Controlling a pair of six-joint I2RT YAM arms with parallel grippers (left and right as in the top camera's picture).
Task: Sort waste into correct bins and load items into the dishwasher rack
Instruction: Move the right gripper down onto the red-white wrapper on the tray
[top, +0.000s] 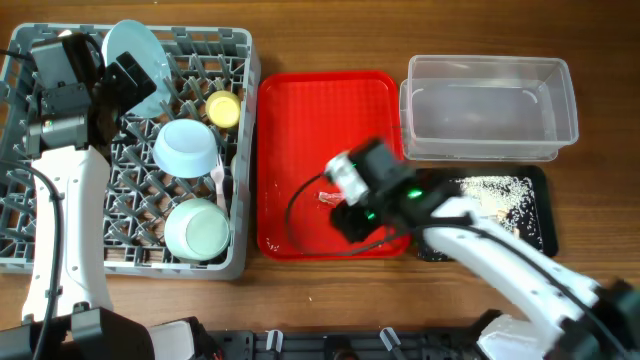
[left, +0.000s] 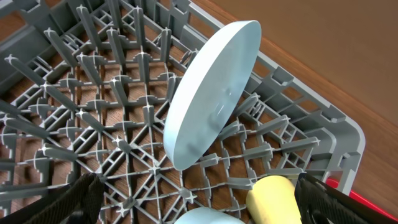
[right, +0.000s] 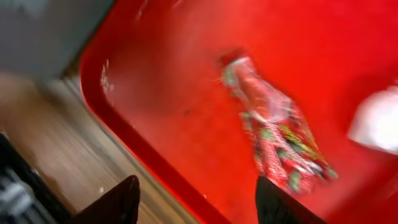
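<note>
The grey dishwasher rack (top: 30, 240) stands at the left. In it are the light blue plate (top: 135, 52) on edge, the yellow cup (top: 222, 108), the light blue bowl (top: 187, 148), the pale green bowl (top: 197, 228) and a white utensil (top: 218, 180). My left gripper (top: 112, 82) is open and empty above the rack (left: 74, 124), near the plate (left: 208, 93) and the cup (left: 273, 199). My right gripper (top: 350, 215) is open over the red tray, its jaws (right: 199, 205) just short of the red wrapper (right: 273, 130), which also shows in the overhead view (top: 328, 197).
The flat red tray (top: 300, 110) lies in the middle. The clear tub (top: 488, 105) stands at the back right. The black tray (top: 500, 195) in front of it holds beige crumbs. A blurred white thing (right: 379, 127) lies on the red tray near the wrapper.
</note>
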